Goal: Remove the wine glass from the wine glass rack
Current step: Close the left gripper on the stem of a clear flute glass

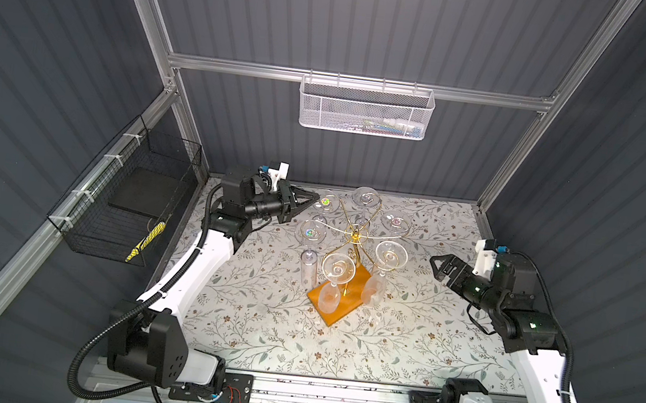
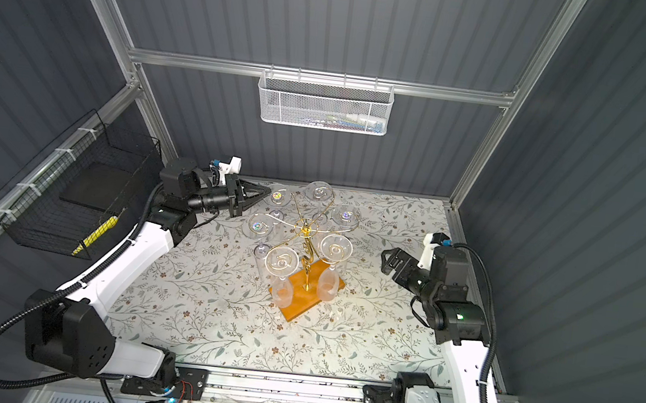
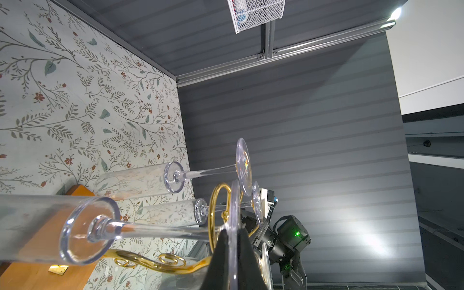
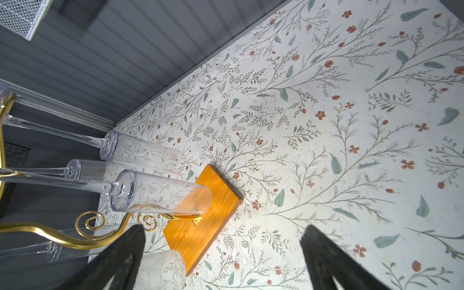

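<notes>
Rack (image 1: 355, 236) with six glasses (image 1: 330, 295) (bowls down), left gripper (image 1: 316, 199) pinching one wine glass (image 1: 326, 203), right gripper (image 1: 435, 268) spread

Left arm (image 1: 196, 262): I have it stretched far across the bench side, wrist level, left gripper (image 1: 314, 198) pinched onto the foot of a wine glass (image 1: 326, 203). Right arm (image 1: 535, 371): elbow bent, right gripper (image 1: 436, 266) aimed inward, jaws spread wide, holding nothing.

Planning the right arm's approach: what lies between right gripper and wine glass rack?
Nothing: only bare floral tabletop separates right gripper and wine glass rack, in both top views.
</notes>
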`<state>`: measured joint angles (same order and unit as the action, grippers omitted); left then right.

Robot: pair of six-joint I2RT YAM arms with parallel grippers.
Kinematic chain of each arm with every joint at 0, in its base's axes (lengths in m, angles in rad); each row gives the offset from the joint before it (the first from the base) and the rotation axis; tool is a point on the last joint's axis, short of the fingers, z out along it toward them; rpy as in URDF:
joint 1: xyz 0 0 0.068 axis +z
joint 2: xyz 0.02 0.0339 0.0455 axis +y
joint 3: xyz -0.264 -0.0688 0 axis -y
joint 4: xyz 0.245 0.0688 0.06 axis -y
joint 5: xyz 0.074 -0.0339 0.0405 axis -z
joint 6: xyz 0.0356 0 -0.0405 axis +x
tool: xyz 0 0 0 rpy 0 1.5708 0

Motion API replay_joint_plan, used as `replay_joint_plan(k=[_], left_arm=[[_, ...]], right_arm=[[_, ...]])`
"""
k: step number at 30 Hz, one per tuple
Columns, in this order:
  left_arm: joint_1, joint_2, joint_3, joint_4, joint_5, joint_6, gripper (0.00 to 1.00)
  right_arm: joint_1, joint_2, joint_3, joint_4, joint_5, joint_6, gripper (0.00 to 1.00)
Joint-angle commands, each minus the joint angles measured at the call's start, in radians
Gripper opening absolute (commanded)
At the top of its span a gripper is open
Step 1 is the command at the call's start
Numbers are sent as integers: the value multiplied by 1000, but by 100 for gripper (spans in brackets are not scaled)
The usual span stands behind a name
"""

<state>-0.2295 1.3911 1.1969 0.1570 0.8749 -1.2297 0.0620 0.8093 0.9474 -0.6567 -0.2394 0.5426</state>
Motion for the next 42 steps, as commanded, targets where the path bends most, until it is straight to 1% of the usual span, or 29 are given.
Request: replay_joint_plan(k=[1,5,16,25,37,42], left_arm=[[0,-23,-22,105,-29,-108,0],[-1,-36,-3,122,-38,-132,0],[-10,-34,14,132,-67,-142,0],[-35,22,91,125,-48,-124,0],[-70,65,122,128,-28,-121,0],[-85,55,116,130,-16,-119,0]], right_arm=[[6,-11,-12,-12,9,7,99],[7,-15,-12,-13,15,7,99],[6,-15,-15,-11,11,16,99],[6,-1,-6,-11,5,14,99],[6,2,-2,-11,5,12,99],[6,-1,-4,-11,8,11,99]])
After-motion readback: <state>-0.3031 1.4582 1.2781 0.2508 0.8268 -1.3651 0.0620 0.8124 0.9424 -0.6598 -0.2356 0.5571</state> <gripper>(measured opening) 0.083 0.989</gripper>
